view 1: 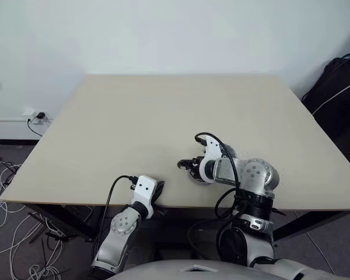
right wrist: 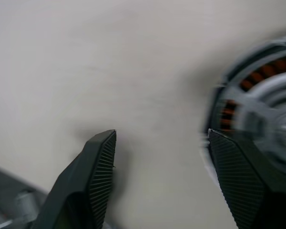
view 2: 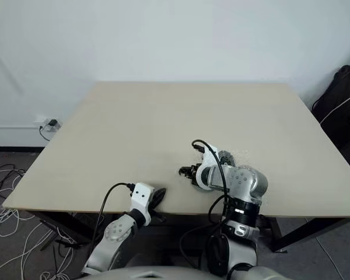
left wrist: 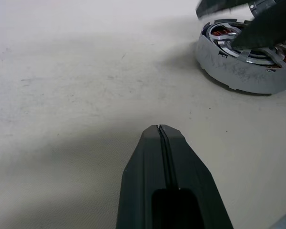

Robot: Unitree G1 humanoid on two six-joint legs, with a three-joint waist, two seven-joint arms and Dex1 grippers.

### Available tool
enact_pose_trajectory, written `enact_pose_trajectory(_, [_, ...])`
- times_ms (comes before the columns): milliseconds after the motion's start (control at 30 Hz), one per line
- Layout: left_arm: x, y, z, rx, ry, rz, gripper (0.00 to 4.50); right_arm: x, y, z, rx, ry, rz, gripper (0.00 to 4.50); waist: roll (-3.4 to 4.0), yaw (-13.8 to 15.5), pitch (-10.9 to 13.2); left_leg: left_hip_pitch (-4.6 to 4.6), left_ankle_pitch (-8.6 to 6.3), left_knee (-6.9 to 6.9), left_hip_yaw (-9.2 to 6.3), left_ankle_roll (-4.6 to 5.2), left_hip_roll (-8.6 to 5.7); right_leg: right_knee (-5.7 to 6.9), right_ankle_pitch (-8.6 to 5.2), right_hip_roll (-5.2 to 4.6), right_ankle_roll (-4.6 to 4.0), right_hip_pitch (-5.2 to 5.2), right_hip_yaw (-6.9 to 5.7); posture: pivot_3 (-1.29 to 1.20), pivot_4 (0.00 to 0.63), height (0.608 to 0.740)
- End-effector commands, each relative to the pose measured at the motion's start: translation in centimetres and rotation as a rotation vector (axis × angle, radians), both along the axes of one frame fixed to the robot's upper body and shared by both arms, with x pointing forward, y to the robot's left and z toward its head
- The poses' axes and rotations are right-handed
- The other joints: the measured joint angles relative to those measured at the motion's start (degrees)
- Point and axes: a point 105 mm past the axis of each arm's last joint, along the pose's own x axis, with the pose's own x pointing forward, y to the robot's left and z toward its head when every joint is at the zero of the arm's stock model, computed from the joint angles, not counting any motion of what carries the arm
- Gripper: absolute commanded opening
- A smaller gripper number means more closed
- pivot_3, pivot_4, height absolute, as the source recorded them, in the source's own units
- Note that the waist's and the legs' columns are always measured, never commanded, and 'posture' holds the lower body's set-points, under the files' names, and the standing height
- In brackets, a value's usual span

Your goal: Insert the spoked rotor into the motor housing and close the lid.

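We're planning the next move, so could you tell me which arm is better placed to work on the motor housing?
Right. The right gripper hangs open directly at the motor housing; the left gripper sits shut, apart from it.

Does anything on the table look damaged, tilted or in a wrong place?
Nothing stands out. The motor housing sits flat on the table, copper windings showing, beside the open right hand.

Silver-white arms, black cables, seemingly ribbed fingers (right wrist: pixel 102 167).

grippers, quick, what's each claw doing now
Left claw: closed, empty.
Right claw: open, empty, beside the motor housing.
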Motion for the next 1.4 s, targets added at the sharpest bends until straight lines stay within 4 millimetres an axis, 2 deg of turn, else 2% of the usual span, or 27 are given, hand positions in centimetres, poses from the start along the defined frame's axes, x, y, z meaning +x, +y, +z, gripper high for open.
enact_pose_trajectory(33, [0.4, -0.1, 0.7, -0.003, -0.032, -0.010, 0.00, -1.9, 12.3, 9.9, 0.489, -0.173, 0.266, 3.28, 0.00, 0.00, 0.00, 0.00, 0.00, 0.00, 0.00, 0.00, 0.00, 0.00, 0.00, 0.00, 0.00, 0.00, 0.00, 0.00, 0.000, 0.740])
enact_pose_trajectory(167, [0.2, -0.1, 0.7, -0.002, -0.031, -0.017, 0.00, -3.1, 12.6, 13.9, 0.689, -0.309, 0.363, 3.28, 0.01, -0.07, 0.01, 0.00, 0.00, 0.00, 0.00, 0.01, 0.02, -0.01, 0.00, -0.01, 0.00, 0.00, 0.00, 0.00, 0.000, 0.740])
enact_pose_trajectory(300, [0.1, -0.1, 0.8, -0.002, -0.032, -0.024, 0.00, -3.8, 11.5, 17.2, 0.853, -0.449, 0.388, 3.28, 0.01, -0.24, 0.03, 0.00, 0.00, 0.00, -0.01, 0.03, 0.03, -0.03, -0.01, 0.00, 0.02, 0.02, -0.01, 0.00, 0.000, 0.740])
enact_pose_trajectory(400, [0.1, -0.1, 0.8, 0.000, -0.031, -0.032, 0.00, -3.1, 10.0, 18.2, 0.837, -0.552, 0.302, 3.28, 0.01, -0.35, 0.04, -0.01, -0.01, 0.00, -0.01, 0.04, 0.04, -0.05, -0.02, 0.00, 0.04, 0.02, -0.02, 0.00, 0.000, 0.740])
enact_pose_trajectory(600, [0.0, -0.1, 0.8, 0.007, -0.028, -0.053, 0.00, -1.9, 7.6, 18.3, 0.497, -0.871, 0.181, 3.28, -0.01, -0.43, 0.03, -0.01, 0.00, 0.00, -0.01, 0.04, 0.04, -0.05, -0.07, 0.03, 0.18, 0.02, -0.02, 0.00, 0.000, 0.740])
enact_pose_trajectory(733, [0.0, -0.2, 0.8, 0.012, -0.024, -0.071, 0.00, -1.4, 5.9, 17.6, 0.213, -1.118, 0.079, 3.28, -0.25, 0.02, -0.12, -0.01, 0.00, 0.02, -0.01, 0.04, 0.00, -0.08, -0.01, 0.02, 0.09, 0.05, -0.04, 0.00, 0.000, 0.740])
enact_pose_trajectory(833, [0.1, -0.3, 0.8, 0.015, -0.021, -0.082, 0.00, -1.3, 5.1, 16.7, -0.030, -1.284, 0.067, 3.28, -0.27, 0.08, -0.10, -0.02, -0.13, 0.05, 0.03, -0.20, -0.05, -0.11, 0.01, 0.00, 0.19, 0.06, -0.01, 0.00, 0.000, 0.740])
enact_pose_trajectory(1000, [0.1, -0.4, 0.8, 0.020, -0.018, -0.098, 0.00, -1.4, 4.1, 13.9, -0.339, -1.395, 0.107, 3.28, -0.29, 0.14, -0.09, 0.01, -0.07, 0.07, 0.01, -0.32, 0.03, -0.05, -0.11, 0.03, 0.38, 0.04, -0.01, 0.00, 0.000, 0.740])
enact_pose_trajectory(1200, [0.0, -0.5, 0.7, 0.022, -0.016, -0.109, 0.00, -2.2, 3.2, 11.4, -0.443, -1.382, 0.152, 3.28, -0.46, 0.36, 0.01, 0.00, -0.06, 0.08, -0.02, -0.32, 0.04, -0.06, -0.12, 0.02, 0.37, 0.08, -0.02, 0.00, 0.000, 0.740])
enact_pose_trajectory(1400, [-0.2, -0.6, 0.6, 0.029, -0.018, -0.118, 0.00, -2.3, 1.9, 8.8, -0.508, -1.295, 0.187, 3.28, -0.61, 0.81, 0.09, 0.01, -0.06, 0.11, -0.02, -0.32, 0.04, -0.06, -0.17, 0.02, 0.28, 0.10, -0.02, 0.00, 0.000, 0.740])
